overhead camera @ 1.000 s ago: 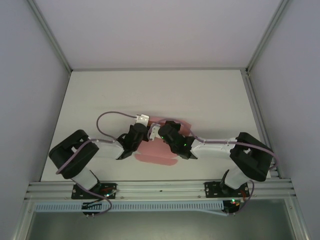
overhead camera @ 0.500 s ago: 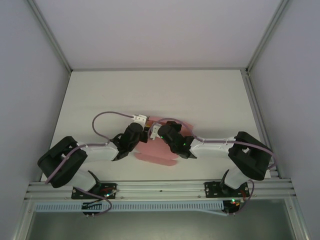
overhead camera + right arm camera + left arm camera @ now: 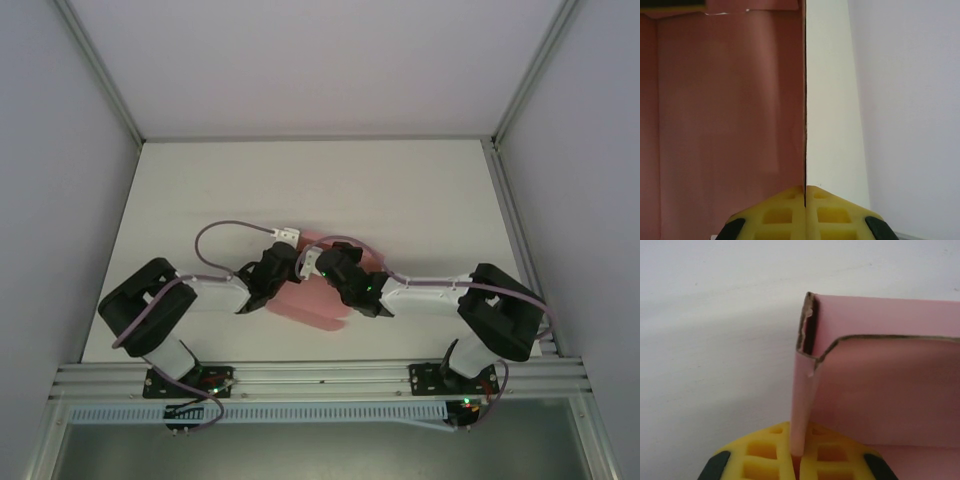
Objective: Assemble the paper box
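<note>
Fingers (image 3: 765,452) of left gripper (image 3: 796,457) were pinched shut on an upright wall of the paper box (image 3: 880,400). Right gripper (image 3: 804,202) was likewise closed tight on a card edge seen end-on.

Table (image 3: 300,190): box sat toward 6 o'clock, between both wrists. They hid part of it, so it was probably half-raised at best.

Ragged corner (image 3: 807,327) stood at 12 o'clock from the left pads.

Risk: arms pulling opposite ways would likely tear the card from that corner, or buckle the thin wall.
</note>
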Controlling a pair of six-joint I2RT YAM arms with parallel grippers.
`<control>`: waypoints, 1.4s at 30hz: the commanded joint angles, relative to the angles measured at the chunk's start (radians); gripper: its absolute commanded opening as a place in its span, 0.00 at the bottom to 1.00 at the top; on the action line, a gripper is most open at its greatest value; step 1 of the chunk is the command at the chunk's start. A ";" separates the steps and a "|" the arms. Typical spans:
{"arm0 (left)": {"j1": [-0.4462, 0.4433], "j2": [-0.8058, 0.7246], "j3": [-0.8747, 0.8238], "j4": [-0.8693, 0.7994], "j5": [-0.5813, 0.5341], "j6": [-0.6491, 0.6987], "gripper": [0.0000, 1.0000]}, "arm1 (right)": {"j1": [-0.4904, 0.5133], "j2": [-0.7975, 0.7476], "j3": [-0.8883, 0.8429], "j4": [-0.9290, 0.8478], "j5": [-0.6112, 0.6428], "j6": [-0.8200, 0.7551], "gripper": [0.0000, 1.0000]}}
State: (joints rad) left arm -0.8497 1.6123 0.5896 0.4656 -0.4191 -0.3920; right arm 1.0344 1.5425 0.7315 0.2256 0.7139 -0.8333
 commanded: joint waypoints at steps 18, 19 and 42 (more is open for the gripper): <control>-0.017 -0.149 -0.122 0.065 -0.220 0.078 0.00 | -0.019 -0.122 0.049 -0.202 -0.113 0.183 0.10; -0.021 -0.194 -0.144 0.119 -0.139 0.112 0.00 | -0.019 -0.134 0.066 -0.210 -0.147 0.221 0.14; -0.027 -0.489 -0.198 0.048 -0.045 0.027 0.00 | -0.061 -0.706 0.052 -0.362 -0.126 0.815 1.00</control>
State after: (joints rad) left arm -0.8768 1.1408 0.3836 0.5060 -0.4667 -0.3393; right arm 0.9905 0.8200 0.7971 -0.0299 0.4854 -0.1135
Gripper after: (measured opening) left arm 0.043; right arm 0.998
